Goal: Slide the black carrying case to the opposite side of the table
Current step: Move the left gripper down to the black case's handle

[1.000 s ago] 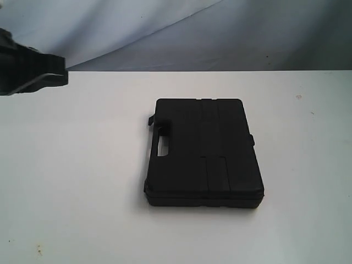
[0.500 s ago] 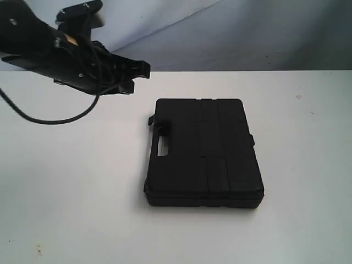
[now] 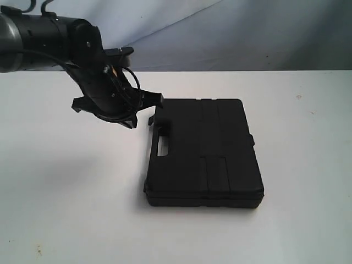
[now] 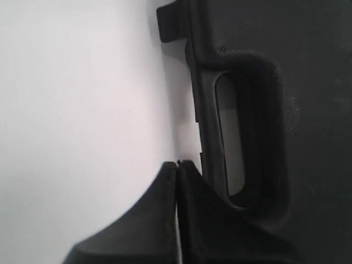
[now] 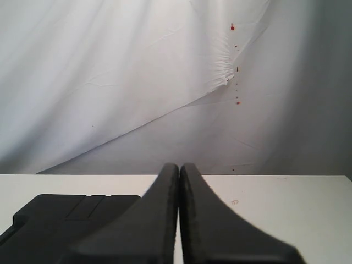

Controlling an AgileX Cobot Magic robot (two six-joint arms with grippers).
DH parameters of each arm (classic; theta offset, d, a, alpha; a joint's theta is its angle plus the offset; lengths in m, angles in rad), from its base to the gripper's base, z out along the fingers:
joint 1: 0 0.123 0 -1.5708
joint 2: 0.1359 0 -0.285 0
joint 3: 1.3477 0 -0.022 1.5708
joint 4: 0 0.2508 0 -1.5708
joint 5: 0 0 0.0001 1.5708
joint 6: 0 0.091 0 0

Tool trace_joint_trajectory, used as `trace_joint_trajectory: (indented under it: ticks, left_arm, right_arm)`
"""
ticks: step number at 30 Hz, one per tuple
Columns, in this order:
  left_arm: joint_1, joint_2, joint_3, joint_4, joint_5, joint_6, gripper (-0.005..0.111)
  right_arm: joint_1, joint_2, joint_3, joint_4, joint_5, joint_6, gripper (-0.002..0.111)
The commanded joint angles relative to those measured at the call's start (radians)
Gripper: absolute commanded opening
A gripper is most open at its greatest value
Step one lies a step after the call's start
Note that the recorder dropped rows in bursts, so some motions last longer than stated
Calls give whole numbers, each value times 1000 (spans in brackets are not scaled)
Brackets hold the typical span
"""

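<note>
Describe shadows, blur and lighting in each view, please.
Exterior view: the case is nearly featureless black; a faint soft shadow lies on the table beside it. Left wrist view: the left end effector is blurred, the handle sharper. Right wrist view: the right end effector is dark and soft, the backdrop cloth unevenly lit.

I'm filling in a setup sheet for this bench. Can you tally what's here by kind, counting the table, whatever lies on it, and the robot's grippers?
Black case: 1
White table: 1
Grippers: 2, the left gripper and the right gripper, both shut and holding nothing
Total: 4
</note>
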Motion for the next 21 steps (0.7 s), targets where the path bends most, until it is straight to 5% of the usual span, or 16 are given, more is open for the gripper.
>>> trace_joint_trajectory:
  ticks: [1, 9, 16, 21]
  left_arm:
    - [-38, 42, -50, 5, 12, -43, 0]
    - [-75, 80, -127, 13, -7, -39, 5]
    - [-75, 89, -131, 13, -7, -39, 28]
    - [-75, 115, -131, 13, -5, -42, 30]
  right_arm:
    - [-8, -6, 4, -16, 2, -4, 0]
    - [-8, -6, 4, -16, 2, -4, 0]
    - [-8, -6, 4, -16, 2, -4, 0]
    - [-8, -6, 4, -16, 2, -4, 0]
